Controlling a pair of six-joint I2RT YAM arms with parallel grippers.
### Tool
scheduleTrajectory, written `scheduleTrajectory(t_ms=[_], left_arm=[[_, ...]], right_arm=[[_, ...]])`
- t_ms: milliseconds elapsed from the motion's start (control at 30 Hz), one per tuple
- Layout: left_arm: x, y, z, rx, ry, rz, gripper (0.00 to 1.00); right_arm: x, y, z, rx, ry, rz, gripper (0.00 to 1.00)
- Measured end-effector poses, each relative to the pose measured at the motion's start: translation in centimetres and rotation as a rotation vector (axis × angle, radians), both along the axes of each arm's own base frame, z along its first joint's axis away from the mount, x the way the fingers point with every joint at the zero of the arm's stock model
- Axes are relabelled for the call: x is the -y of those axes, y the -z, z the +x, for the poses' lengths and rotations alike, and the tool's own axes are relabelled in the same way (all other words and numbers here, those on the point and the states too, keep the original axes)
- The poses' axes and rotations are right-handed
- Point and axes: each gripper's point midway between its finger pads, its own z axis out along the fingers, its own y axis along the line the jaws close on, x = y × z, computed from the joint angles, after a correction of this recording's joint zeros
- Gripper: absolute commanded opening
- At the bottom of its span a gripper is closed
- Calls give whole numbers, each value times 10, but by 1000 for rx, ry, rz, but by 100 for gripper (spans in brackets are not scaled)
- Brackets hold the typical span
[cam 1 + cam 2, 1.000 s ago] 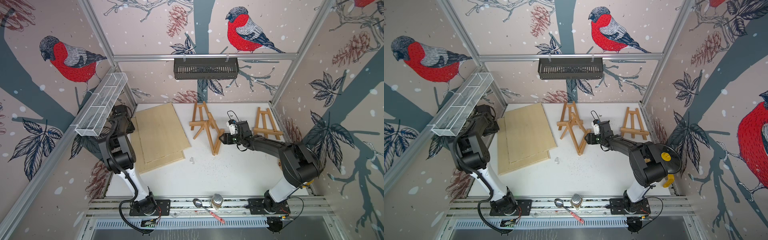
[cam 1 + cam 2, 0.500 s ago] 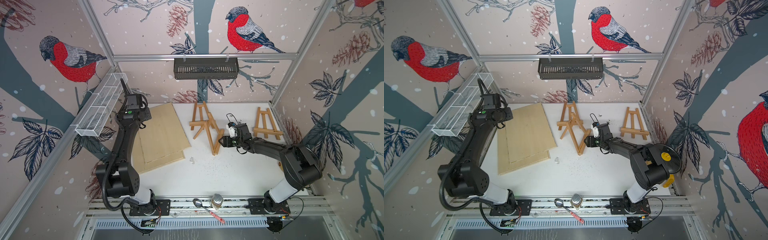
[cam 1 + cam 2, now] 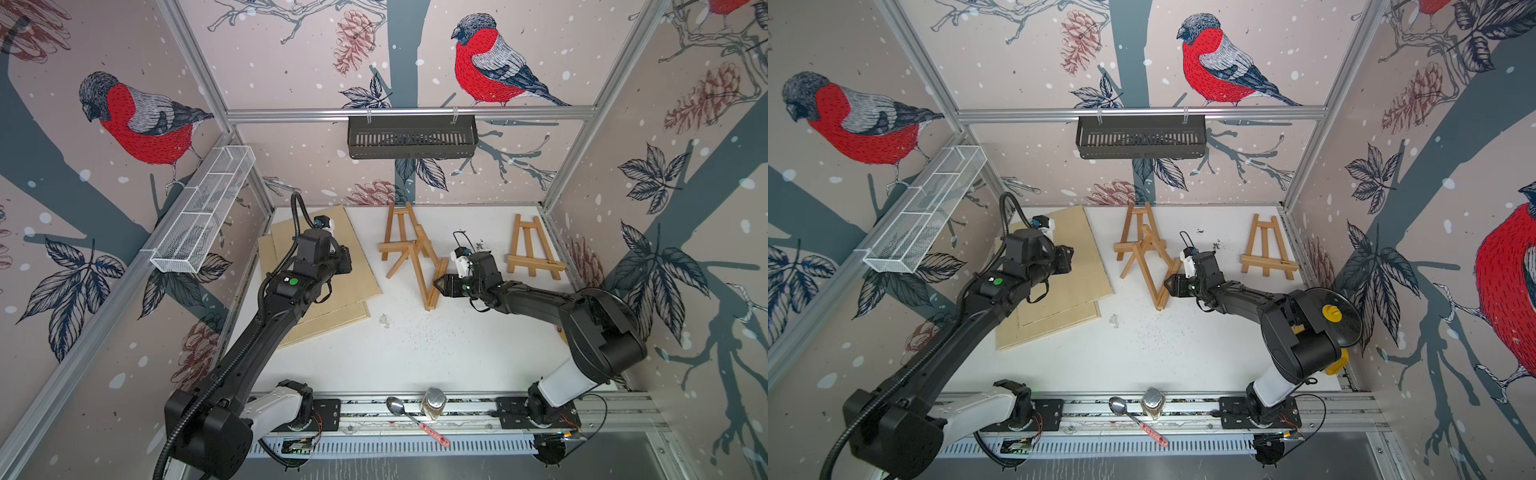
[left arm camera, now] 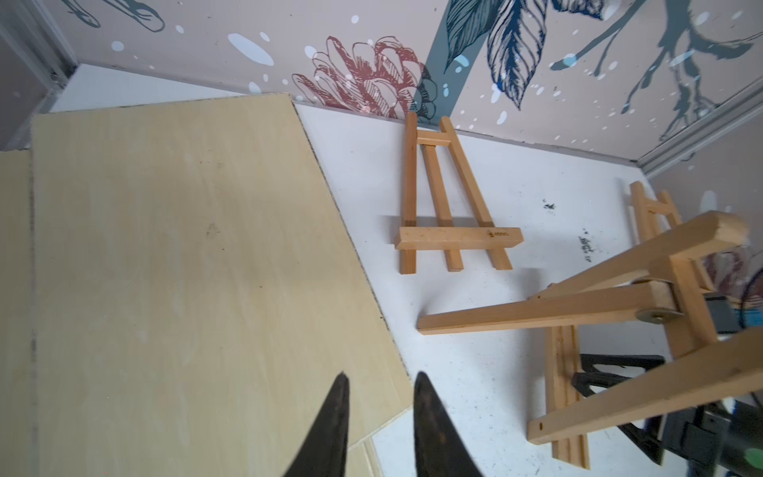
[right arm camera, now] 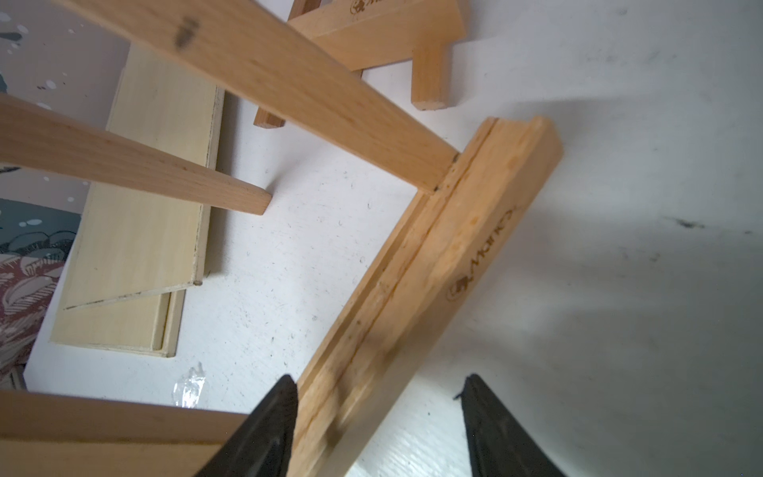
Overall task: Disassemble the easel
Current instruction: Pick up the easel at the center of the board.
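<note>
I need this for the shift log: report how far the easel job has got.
Done, apparently: two boards lie flat, and two easels lie flat, one at the back, one at the right. In hand: the right claw stands open astride the ledge of the middle easel; the left claw hovers empty above the boards. Left: that easel has its rear leg spread.

This is looking like a robotics lab test cell: aluminium framing (image 3: 291, 115) is boxing in a white counter (image 3: 415, 353), bird-print wallpaper panels (image 3: 291, 62) are lining the walls, and a left arm (image 3: 257, 332) and right arm (image 3: 536, 297) are standing, seemingly bolted, on a slotted rail (image 3: 365, 409) along the near edge.
</note>
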Motion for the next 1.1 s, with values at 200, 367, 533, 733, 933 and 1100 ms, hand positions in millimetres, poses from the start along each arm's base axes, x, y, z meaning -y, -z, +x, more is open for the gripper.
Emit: scheduleTrajectory(t_ms=[200, 367, 533, 733, 933, 1100], left_arm=[[3, -3, -1, 54, -16, -63, 29], [10, -2, 6, 70, -2, -75, 29], [26, 8, 13, 39, 53, -85, 29], [41, 19, 22, 14, 95, -87, 29], [56, 29, 31, -10, 134, -96, 29], [70, 41, 37, -39, 168, -100, 29]], right_arm=[[-7, 6, 2, -9, 11, 22, 57], [-8, 6, 4, -5, 39, 32, 50], [-1, 8, 5, 7, 79, 26, 42], [10, 3, 6, 35, 130, 28, 35], [27, -2, 5, 60, 189, 16, 29], [36, -10, 5, 78, 230, 23, 29]])
